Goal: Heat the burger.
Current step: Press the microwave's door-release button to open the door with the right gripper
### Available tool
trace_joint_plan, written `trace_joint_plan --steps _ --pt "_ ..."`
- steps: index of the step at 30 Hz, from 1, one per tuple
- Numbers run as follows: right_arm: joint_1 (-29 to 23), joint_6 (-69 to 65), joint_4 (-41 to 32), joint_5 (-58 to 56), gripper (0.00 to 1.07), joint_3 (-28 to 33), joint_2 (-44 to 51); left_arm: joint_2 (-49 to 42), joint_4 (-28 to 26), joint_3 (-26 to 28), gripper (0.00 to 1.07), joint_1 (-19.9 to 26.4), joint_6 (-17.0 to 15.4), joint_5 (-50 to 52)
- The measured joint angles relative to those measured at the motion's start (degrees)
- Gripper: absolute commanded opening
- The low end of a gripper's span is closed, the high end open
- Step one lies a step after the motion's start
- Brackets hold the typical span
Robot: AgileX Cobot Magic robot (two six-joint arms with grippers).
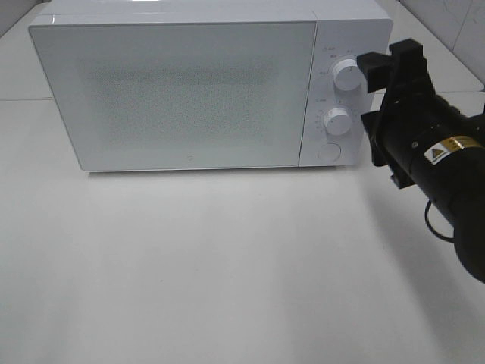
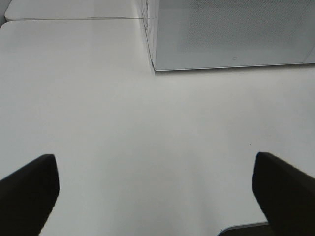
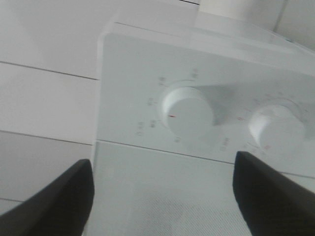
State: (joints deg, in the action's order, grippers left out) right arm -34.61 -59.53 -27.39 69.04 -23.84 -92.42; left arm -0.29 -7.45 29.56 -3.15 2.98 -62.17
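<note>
A white microwave (image 1: 182, 83) stood on the white surface (image 1: 227, 265), filling the exterior high view from 10 o'clock round to 1 o'clock. Its door (image 1: 174, 95) was closed, and the speckled window showed nothing of the inside. The control panel sat on the door's 3 o'clock side, with the upper knob (image 1: 346, 74) at 12 o'clock of the lower knob (image 1: 336, 120) and a round button (image 1: 328, 152) at 6 o'clock of the lower knob.

The black right arm (image 1: 447, 167) lay from 4 o'clock toward 2 o'clock of that view. The right fingers (image 1: 375, 64) were turned on their side just beside the panel's 3 o'clock edge, one fingertip close to the upper knob. They stood apart and gripped nothing. In the right wrist view both knobs lay ahead of the fingers, not between them.

The left fingers (image 2: 29, 191) showed only in the left wrist view. They were spread wide over bare surface and held nothing, with a lower corner of the microwave well ahead of them.

The burger appeared in none of the views, and whether it sat behind the closed door could not be told.
</note>
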Motion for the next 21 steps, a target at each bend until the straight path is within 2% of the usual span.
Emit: trace_joint_plan --steps 1,8,16,18,21 --pt "0.0 5.8 0.1 0.0 0.69 0.1 2.7 0.0 0.0 0.0 1.00 0.0 0.0 0.0" --pt "0.0 22.6 0.1 -3.7 0.69 0.1 9.0 0.0 0.0 0.0 1.00 0.0 0.0 0.0" --pt "0.9 42.5 -0.4 -18.4 0.69 0.1 15.2 0.0 0.0 0.0 1.00 0.0 0.0 0.0" --pt "3.6 51.1 -1.0 -28.2 0.69 0.1 18.4 0.0 0.0 0.0 1.00 0.0 0.0 0.0" --pt "4.4 53.3 -1.0 -30.9 0.69 0.1 19.4 0.0 0.0 0.0 1.00 0.0 0.0 0.0"
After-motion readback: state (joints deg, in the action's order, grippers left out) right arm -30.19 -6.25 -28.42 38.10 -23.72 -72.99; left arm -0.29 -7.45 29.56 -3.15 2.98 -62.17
